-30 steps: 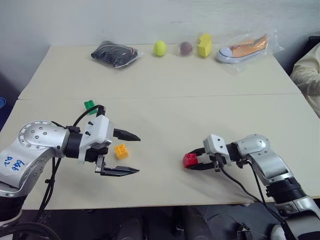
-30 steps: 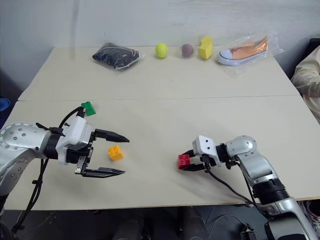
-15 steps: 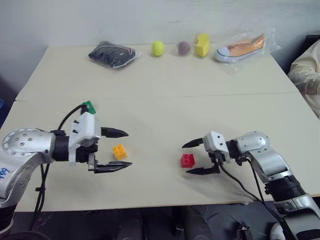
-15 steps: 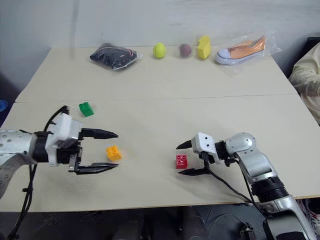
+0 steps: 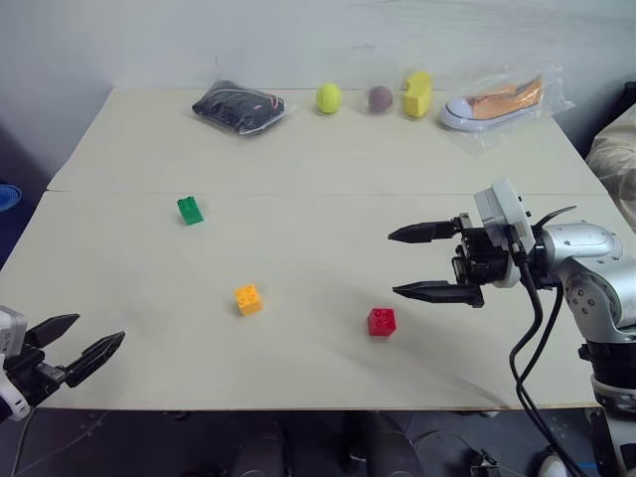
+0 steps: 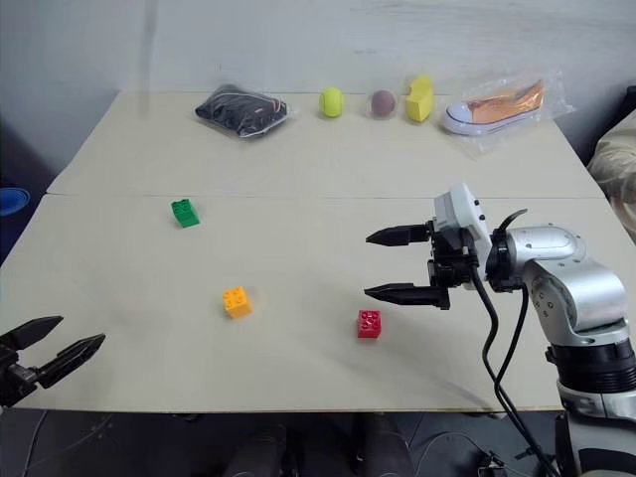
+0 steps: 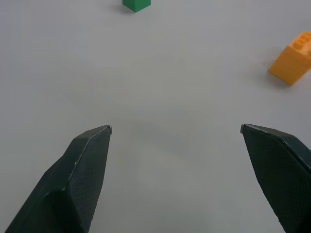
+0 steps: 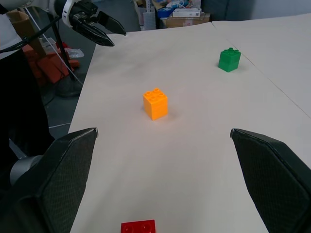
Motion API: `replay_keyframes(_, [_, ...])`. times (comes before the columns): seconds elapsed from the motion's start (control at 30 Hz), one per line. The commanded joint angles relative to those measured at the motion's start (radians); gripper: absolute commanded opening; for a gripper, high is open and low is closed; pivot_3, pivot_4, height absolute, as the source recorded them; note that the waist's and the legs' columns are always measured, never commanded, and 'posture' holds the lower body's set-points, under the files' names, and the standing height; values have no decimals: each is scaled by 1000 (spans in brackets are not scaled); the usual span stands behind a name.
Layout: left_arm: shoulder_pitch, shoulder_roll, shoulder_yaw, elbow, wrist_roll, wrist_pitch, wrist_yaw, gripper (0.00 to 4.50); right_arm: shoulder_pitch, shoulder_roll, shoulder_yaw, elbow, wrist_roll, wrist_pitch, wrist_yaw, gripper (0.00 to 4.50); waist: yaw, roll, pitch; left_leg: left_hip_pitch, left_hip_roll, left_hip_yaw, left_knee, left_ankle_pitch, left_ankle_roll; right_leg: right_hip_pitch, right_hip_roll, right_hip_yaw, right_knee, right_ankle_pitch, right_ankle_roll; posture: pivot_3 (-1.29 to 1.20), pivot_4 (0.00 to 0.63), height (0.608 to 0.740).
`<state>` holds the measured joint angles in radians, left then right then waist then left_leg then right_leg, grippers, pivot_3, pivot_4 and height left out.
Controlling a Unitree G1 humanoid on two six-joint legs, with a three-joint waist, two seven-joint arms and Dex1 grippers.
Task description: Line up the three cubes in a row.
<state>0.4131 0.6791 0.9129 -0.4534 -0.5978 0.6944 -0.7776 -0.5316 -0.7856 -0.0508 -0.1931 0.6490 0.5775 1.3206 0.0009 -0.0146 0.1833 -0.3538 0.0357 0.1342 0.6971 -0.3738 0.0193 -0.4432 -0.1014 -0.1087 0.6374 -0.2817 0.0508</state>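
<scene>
Three cubes lie apart on the beige table (image 5: 318, 169). The green cube (image 5: 189, 210) is at the mid-left, the orange-yellow cube (image 5: 247, 298) nearer the front, and the red cube (image 5: 382, 321) to its right. My right gripper (image 5: 394, 263) hovers open above and just right of the red cube, pointing left, holding nothing. Off the table's front left corner my left gripper (image 5: 99, 330) is open and empty. The right wrist view shows the orange-yellow cube (image 8: 155, 103), the green cube (image 8: 229, 59) and the red cube (image 8: 139, 226).
Along the far edge lie a black bag (image 5: 238, 104), a yellow-green ball (image 5: 329, 96), a brown ball (image 5: 381, 97), a yellow foam block (image 5: 418, 93) and a bagged shoe (image 5: 502, 99). A person's sleeve (image 5: 616, 149) is at the right edge.
My right gripper opened, let go of the red cube on the table and rose up and to the right. My left gripper drew back left, off the table's front corner.
</scene>
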Motion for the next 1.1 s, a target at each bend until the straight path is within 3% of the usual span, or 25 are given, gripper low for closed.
replay_keyframes(0.03, [-124, 64, -18, 29, -38, 25, 62, 4500, -35, -10, -6, -8, 10, -6, 3, 4480, 0, 0, 0, 0, 0, -1, 0, 1, 0, 0, 0, -1, 1, 0, 0, 0, 150, 740])
replay_keyframes(0.2, [-437, 142, -251, 177, 73, 109, 268, 4500, -55, 4, -4, -1, 3, -14, -18, 4480, -3, 1, 0, 0, 0, -1, 0, 1, 0, 0, 1, -2, 2, 0, 0, 0, 150, 740])
replay_keyframes(0.37, [-793, 64, -447, 291, 136, 251, 487, 4500, -27, 32, 0, -55, 11, -15, -67, 4480, -2, 0, 0, -2, -1, 0, 0, 3, 1, 0, 2, -2, 5, 1, 1, 0, 150, 740])
replay_keyframes(0.6, [-1050, -88, -605, 432, 262, 324, 699, 4500, 11, 43, -15, -108, 29, -5, -114, 4480, -2, -1, 0, -2, -3, 3, 1, 4, 3, 0, 3, -1, 4, 2, 4, 0, 150, 740])
replay_keyframes(0.83, [-1231, -207, -593, 661, 361, 292, 887, 4500, 30, 49, -15, -119, 24, -17, -143, 4480, 1, -2, 1, -2, -3, 4, 1, 4, 2, -1, 3, 0, 5, 2, 4, 0, 150, 740])
replay_keyframes(1.1, [-1319, -299, -540, 868, 393, 221, 1007, 4500, 48, 55, -18, -142, 36, -18, -170, 4480, 3, -2, 1, -2, -3, 4, 1, 5, 3, -1, 3, 0, 5, 3, 5, 0, 150, 740])
